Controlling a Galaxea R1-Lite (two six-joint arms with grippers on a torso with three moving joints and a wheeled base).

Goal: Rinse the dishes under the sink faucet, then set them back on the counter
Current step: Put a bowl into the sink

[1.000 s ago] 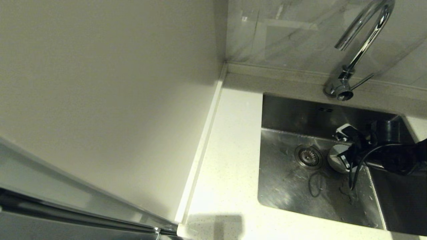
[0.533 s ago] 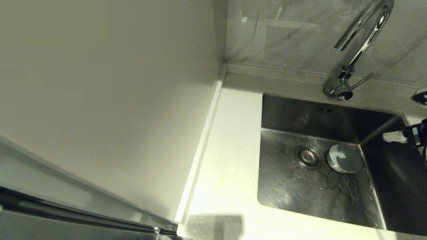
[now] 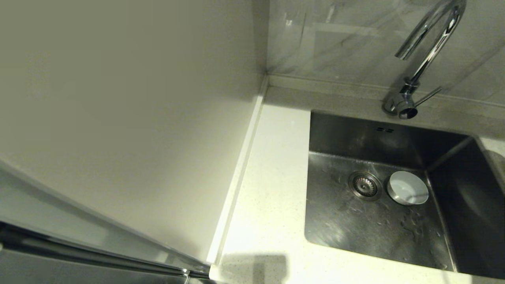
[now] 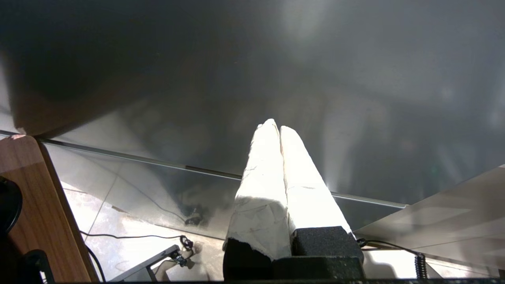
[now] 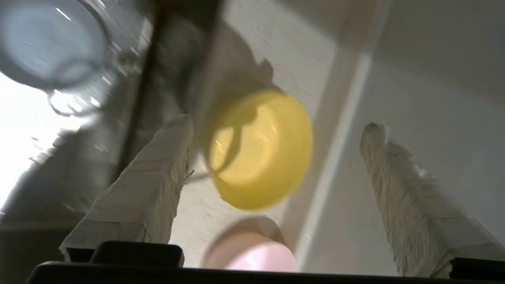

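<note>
The pale grey-blue bowl [image 3: 407, 193] is seen standing upright on the floor of the sink [image 3: 355, 232], at the right of the head view, just beside the round drain [image 3: 364, 185] and near the basin's right wall. One second earlier the right arm and its gripper were lowered over this bowl; half a second earlier only the tip of that arm was seen at the right edge of the frame; it is now gone from the head view, and the bowl is left uncovered and untouched. The faucet [image 3: 424, 59] is unchanged at the upper right. In the right wrist view, the right gripper [image 5: 276, 130] is shown with its fingers spread wide and nothing between them; the yellow-green bowl [image 5: 258, 150] and, at the lower edge, the pink bowl [image 5: 252, 252] are seen on the counter [image 5: 284, 47] beyond it. In the left wrist view, the left gripper [image 4: 279, 128] is shown parked, with its fingers pressed together.
</note>
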